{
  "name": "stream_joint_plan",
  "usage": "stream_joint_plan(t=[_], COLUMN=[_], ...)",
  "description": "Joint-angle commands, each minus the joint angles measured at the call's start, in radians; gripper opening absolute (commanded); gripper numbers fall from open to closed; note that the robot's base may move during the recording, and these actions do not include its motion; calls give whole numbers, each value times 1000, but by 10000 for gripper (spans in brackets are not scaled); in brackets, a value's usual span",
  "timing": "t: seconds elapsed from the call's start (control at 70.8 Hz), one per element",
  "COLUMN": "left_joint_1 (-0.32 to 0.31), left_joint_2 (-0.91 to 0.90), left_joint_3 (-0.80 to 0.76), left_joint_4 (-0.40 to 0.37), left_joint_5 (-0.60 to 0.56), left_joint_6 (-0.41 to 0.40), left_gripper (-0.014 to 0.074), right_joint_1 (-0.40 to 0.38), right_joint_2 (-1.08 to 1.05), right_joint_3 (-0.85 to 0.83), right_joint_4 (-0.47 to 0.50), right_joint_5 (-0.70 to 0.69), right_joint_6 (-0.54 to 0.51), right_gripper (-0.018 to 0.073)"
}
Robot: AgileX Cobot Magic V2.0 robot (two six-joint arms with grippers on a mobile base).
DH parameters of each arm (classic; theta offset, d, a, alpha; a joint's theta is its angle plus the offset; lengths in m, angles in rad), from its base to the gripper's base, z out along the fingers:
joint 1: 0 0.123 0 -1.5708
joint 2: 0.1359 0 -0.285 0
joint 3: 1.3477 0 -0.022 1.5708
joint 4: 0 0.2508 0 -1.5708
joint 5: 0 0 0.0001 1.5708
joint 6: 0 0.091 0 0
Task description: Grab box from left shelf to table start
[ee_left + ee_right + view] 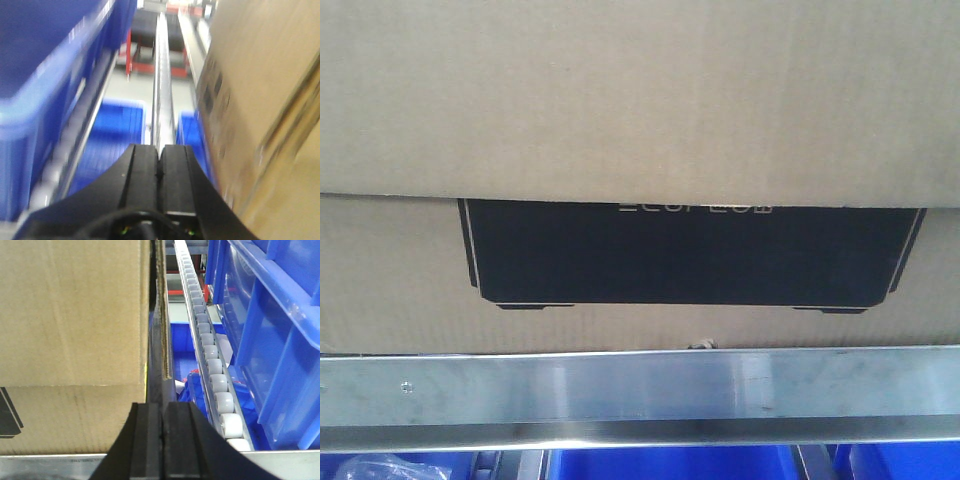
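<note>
A big brown cardboard box (pixel 640 100) with a black printed panel (pixel 690 250) fills the front view and sits on the left shelf behind its brushed silver front rail (pixel 640 395). In the left wrist view the box (pixel 260 100) lies to the right of my left gripper (pixel 161 148), which is shut with nothing between its fingers. In the right wrist view the box (pixel 70 340) lies to the left of my right gripper (pixel 162 406), also shut and empty, at the box's right edge above the rail (pixel 50 465).
Blue plastic bins stand beside the box: one on the left (pixel 45 90), one on the right (pixel 270 330), more on the level below (pixel 670 465). A white roller track (pixel 215 380) runs along the box's right side, a metal rail (pixel 162 85) along its left.
</note>
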Motion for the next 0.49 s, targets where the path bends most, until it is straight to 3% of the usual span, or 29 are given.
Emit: stream_joint_plan(t=[0.0, 0.099, 0.297, 0.424, 0.48], left_joint_1=[1, 1, 0, 0, 0], left_joint_2=[-12, -2, 82, 169, 203], left_joint_3=[-10, -50, -278, -406, -457], left_joint_4=[-8, -9, 12, 21, 21], left_joint_5=[-174, -210, -13, 14, 21], left_joint_6=[0, 0, 0, 0, 0], left_gripper=[-104, -103, -99, -84, -37], right_joint_1=[0, 0, 0, 0, 0], right_joint_2=[-12, -12, -12, -12, -12], right_joint_3=[-18, -18, -18, -18, -18], right_joint_4=[-1, -1, -1, -1, -1], right_joint_5=[-96, -100, -99, -99, -99], right_joint_6=[-4, -4, -4, -4, -4], right_gripper=[57, 57, 57, 57, 57])
